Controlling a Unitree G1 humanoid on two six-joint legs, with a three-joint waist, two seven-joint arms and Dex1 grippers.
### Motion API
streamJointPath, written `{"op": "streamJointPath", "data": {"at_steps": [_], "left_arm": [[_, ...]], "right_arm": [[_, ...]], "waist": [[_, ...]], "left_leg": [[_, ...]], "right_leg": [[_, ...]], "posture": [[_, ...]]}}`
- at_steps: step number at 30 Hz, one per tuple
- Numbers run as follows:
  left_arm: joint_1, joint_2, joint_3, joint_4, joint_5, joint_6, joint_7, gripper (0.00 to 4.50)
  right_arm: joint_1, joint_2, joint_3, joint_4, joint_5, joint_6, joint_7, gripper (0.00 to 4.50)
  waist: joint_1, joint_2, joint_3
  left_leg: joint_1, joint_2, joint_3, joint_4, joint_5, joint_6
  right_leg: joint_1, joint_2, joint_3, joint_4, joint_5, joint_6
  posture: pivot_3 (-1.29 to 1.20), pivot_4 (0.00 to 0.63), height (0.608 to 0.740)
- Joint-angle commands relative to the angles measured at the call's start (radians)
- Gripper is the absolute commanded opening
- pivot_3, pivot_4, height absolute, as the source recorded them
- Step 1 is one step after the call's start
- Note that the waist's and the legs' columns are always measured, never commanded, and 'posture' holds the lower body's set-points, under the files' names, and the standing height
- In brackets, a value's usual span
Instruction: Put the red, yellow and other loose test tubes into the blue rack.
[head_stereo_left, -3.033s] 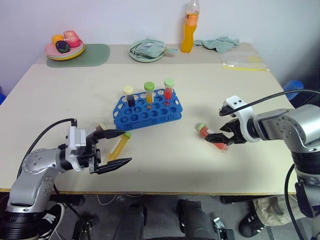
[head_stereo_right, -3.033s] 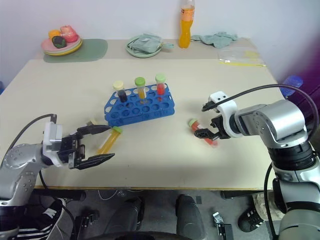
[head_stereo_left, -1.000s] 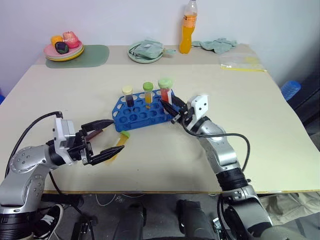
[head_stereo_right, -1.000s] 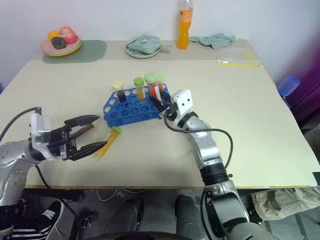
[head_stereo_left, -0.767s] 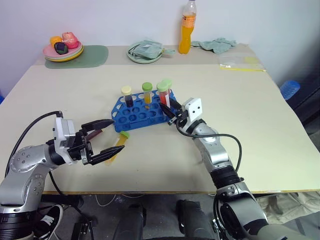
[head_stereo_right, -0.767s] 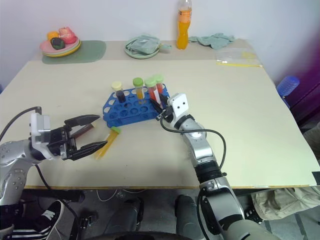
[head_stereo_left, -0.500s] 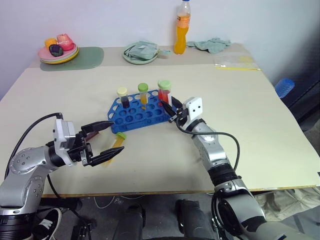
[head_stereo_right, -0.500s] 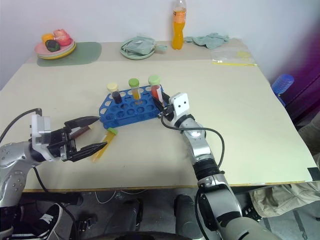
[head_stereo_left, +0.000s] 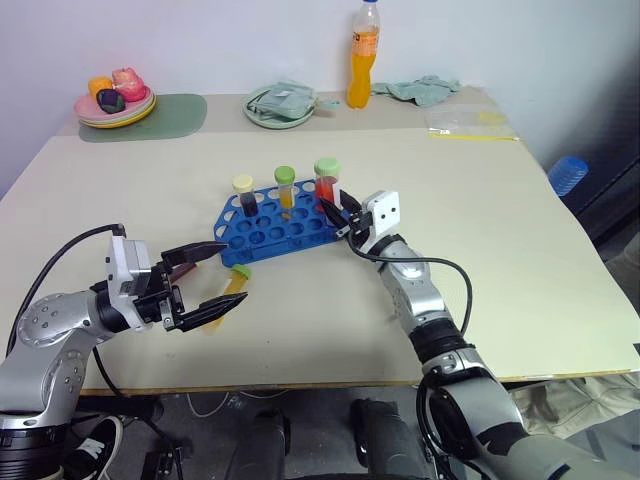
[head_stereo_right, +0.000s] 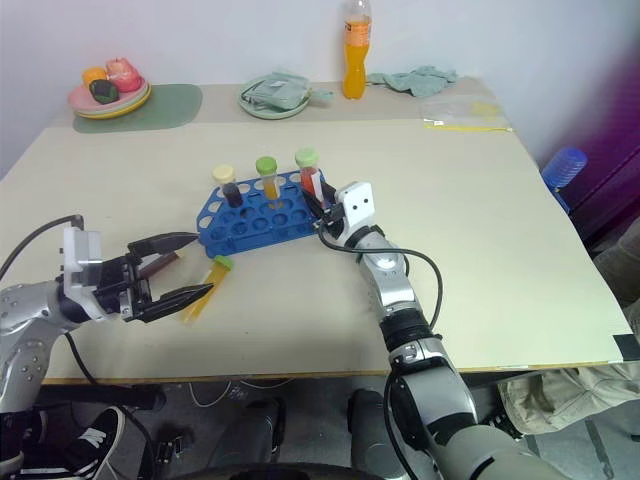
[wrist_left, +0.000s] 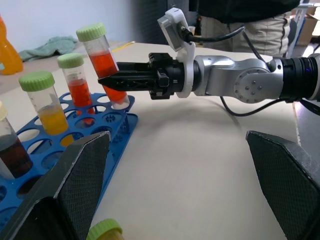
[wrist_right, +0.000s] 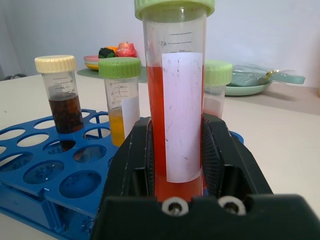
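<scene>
The blue rack stands mid-table with a dark tube, a yellow tube and a red tube upright in it. My right gripper is shut on another green-capped red test tube, held upright with its lower end at the rack's right-end holes. A loose yellow tube lies on the table in front of the rack. My left gripper hangs open around it, not touching. A dark loose tube lies under its far finger.
At the back edge stand an orange drink bottle, a plate of fruit on a green mat, a bowl with a cloth, a teal cloth and a plastic bag. A person stands beside my right arm.
My right gripper carried the red tube from the table's right side to the rack, and still holds it over the rack's right end. The left arm stayed still. The camera shifted a little.
</scene>
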Motion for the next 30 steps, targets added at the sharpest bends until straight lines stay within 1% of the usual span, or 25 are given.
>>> {"op": "streamJointPath", "data": {"at_steps": [1, 9, 12, 20, 23, 25, 26, 29, 30], "left_arm": [[-0.003, 0.014, 0.032, -0.037, -0.021, -0.002, 0.001, 4.50], [0.000, 0.014, 0.034, -0.047, -0.025, 0.006, 0.010, 4.50], [0.008, 0.014, 0.039, -0.067, -0.030, 0.019, 0.025, 4.50], [0.017, 0.017, 0.046, -0.089, -0.039, 0.033, 0.043, 4.50], [0.022, 0.017, 0.050, -0.097, -0.041, 0.038, 0.047, 4.50], [0.022, 0.017, 0.052, -0.100, -0.043, 0.043, 0.051, 4.50], [0.021, 0.017, 0.051, -0.100, -0.045, 0.045, 0.054, 4.50], [0.027, 0.017, 0.051, -0.106, -0.043, 0.046, 0.055, 4.50], [0.031, 0.020, 0.052, -0.109, -0.043, 0.051, 0.055, 4.50]], "right_arm": [[-0.029, 0.007, -0.003, 0.012, -0.015, -0.036, -0.008, 0.78], [-0.040, 0.005, -0.014, 0.050, -0.020, -0.061, -0.024, 0.78], [-0.036, 0.018, -0.040, 0.064, 0.033, -0.043, 0.011, 0.78], [-0.015, 0.033, -0.057, 0.079, 0.043, -0.056, 0.016, 0.78], [-0.005, 0.033, -0.073, 0.074, 0.070, -0.055, 0.036, 0.78], [0.005, 0.028, -0.071, 0.066, 0.086, -0.047, 0.076, 1.81], [0.009, 0.024, -0.062, 0.060, 0.079, -0.053, 0.087, 2.22], [0.014, 0.015, -0.049, 0.043, 0.048, -0.057, 0.071, 3.59], [0.020, 0.010, -0.042, 0.027, 0.045, -0.057, 0.087, 4.20]], "waist": [[0.000, 0.000, 0.000], [0.000, 0.000, 0.000], [0.000, 0.000, 0.000], [-0.001, 0.000, 0.000], [0.000, 0.000, 0.000], [0.001, 0.000, 0.000], [0.001, 0.000, 0.000], [0.000, 0.001, 0.000], [-0.001, 0.001, 0.000]], "left_leg": [[0.000, 0.000, 0.000, 0.000, 0.000, 0.000], [0.000, 0.000, 0.000, 0.000, 0.000, 0.000], [0.000, 0.000, 0.000, 0.000, 0.000, 0.000], [0.000, 0.000, 0.000, 0.000, 0.000, 0.000], [0.000, 0.000, 0.000, 0.000, 0.000, 0.000], [0.000, 0.000, 0.000, 0.000, 0.000, 0.000], [0.000, 0.000, 0.000, 0.000, 0.000, 0.000], [0.000, 0.000, 0.000, 0.000, 0.000, 0.000], [0.000, 0.000, 0.000, 0.000, 0.000, 0.000]], "right_leg": [[0.000, 0.000, 0.000, 0.000, 0.000, 0.000], [0.000, 0.000, 0.000, 0.000, 0.000, 0.000], [0.000, 0.000, 0.000, 0.000, 0.000, 0.000], [0.000, 0.000, 0.000, 0.000, 0.000, 0.000], [0.000, 0.000, 0.000, 0.000, 0.000, 0.000], [0.000, 0.000, 0.000, 0.000, 0.000, 0.000], [0.000, 0.000, 0.000, 0.000, 0.000, 0.000], [0.000, 0.000, 0.000, 0.000, 0.000, 0.000], [0.000, 0.000, 0.000, 0.000, 0.000, 0.000]], "posture": [[0.00, 0.150, 0.740], [0.00, 0.150, 0.740], [0.00, 0.150, 0.740], [0.00, 0.150, 0.740], [0.00, 0.150, 0.740], [0.00, 0.150, 0.740], [0.00, 0.150, 0.740], [0.00, 0.150, 0.740], [0.00, 0.150, 0.740]]}}
